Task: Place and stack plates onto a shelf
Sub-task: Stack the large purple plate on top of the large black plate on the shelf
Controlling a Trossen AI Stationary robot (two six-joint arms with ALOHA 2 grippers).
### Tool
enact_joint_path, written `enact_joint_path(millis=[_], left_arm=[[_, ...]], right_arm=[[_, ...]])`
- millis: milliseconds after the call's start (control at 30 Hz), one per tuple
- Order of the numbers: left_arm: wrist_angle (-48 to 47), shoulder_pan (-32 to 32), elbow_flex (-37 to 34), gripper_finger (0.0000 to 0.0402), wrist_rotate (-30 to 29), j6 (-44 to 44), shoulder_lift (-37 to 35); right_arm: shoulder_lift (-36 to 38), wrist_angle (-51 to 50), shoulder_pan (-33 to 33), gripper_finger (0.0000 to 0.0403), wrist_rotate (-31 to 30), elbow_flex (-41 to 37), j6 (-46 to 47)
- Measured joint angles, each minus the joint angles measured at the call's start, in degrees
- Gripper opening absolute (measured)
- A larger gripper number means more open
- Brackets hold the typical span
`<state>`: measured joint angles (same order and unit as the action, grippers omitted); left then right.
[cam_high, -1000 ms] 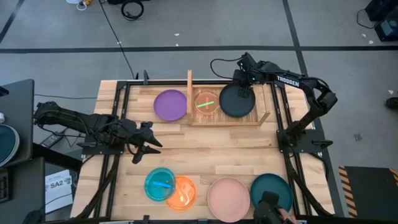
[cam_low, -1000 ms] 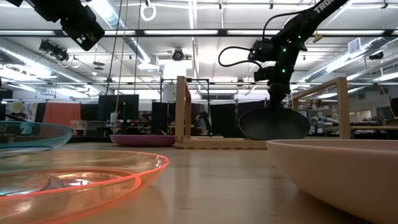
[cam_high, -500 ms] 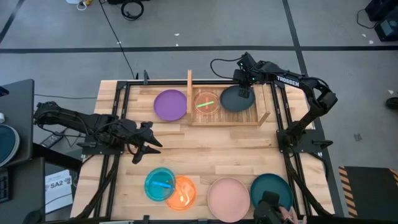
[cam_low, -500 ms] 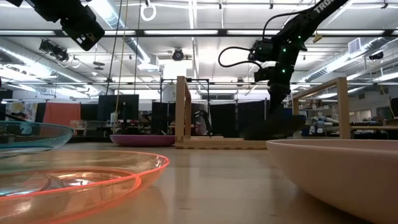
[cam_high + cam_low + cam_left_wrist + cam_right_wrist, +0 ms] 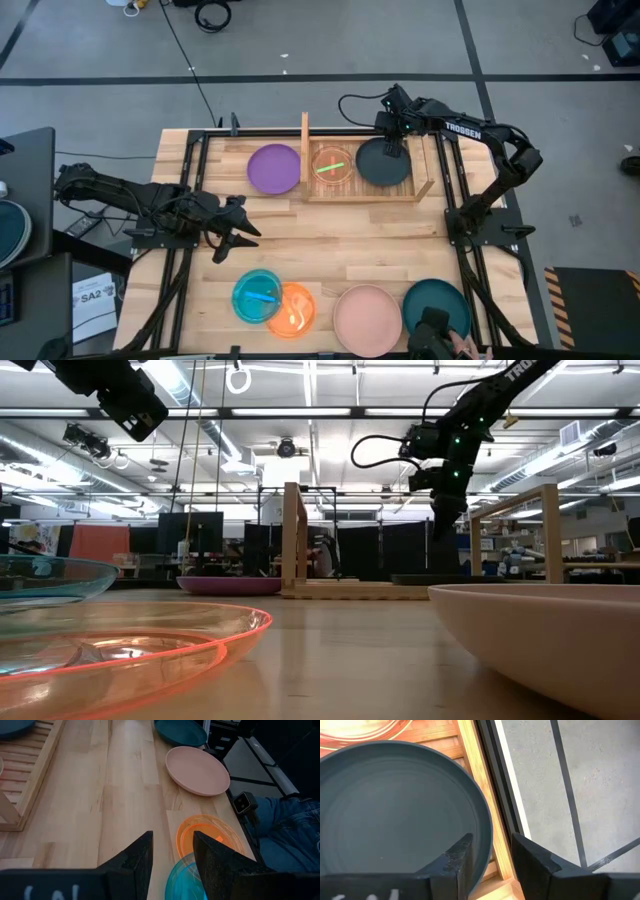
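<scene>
The wooden shelf (image 5: pixel 420 190) stands at the table's far side. On its slats a black plate (image 5: pixel 384 165) lies flat in the right half, and a translucent red plate (image 5: pixel 330 167) holding a green utensil lies in the left half. My right gripper (image 5: pixel 492 857) hangs open just above the black plate's far rim (image 5: pixel 487 832), one finger over the plate's inside and one outside it, touching nothing; the low view shows a gap above the plate (image 5: pixel 440 577). A purple plate (image 5: pixel 274 168) rests on the table left of the shelf. My left gripper (image 5: pixel 236 231) waits open at the table's left.
Along the near edge lie a blue plate (image 5: pixel 256 295), partly over an orange plate (image 5: pixel 296 310), then a pink plate (image 5: pixel 367 320) and a teal plate (image 5: pixel 437 303). A person in blue jeans (image 5: pixel 295 830) sits at the near edge.
My right gripper has opened and let go of the black plate without moving. The plate, first held tilted with its far rim raised, has dropped and now lies flat on the shelf's right half.
</scene>
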<state>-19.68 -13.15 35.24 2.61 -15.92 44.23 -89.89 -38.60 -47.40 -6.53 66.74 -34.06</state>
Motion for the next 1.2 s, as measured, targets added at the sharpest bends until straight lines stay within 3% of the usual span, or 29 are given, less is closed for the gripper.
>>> enact_joint_path(millis=[300,467,700,933,1200], left_arm=[[0.0,0.0,0.0,0.0146,-1.1,0.4,0.0],[0.0,0.1,0.0,0.0146,-8.1,1.9,0.0],[-0.5,0.9,0.1,0.0146,-17.1,10.9,1.3],[-2.9,8.0,0.1,0.0146,-18.1,16.5,7.6],[-2.9,16.8,0.1,0.0146,-18.1,23.8,16.5]], right_arm=[[0.0,0.0,0.0,0.0142,0.5,0.0,0.8],[0.0,0.1,0.0,0.0142,3.1,0.0,7.9],[0.0,0.2,0.2,0.0141,6.0,0.0,11.0],[0.0,0.5,1.3,0.0141,10.9,0.0,11.7],[0.0,0.5,5.4,0.0141,11.3,0.0,14.6]])
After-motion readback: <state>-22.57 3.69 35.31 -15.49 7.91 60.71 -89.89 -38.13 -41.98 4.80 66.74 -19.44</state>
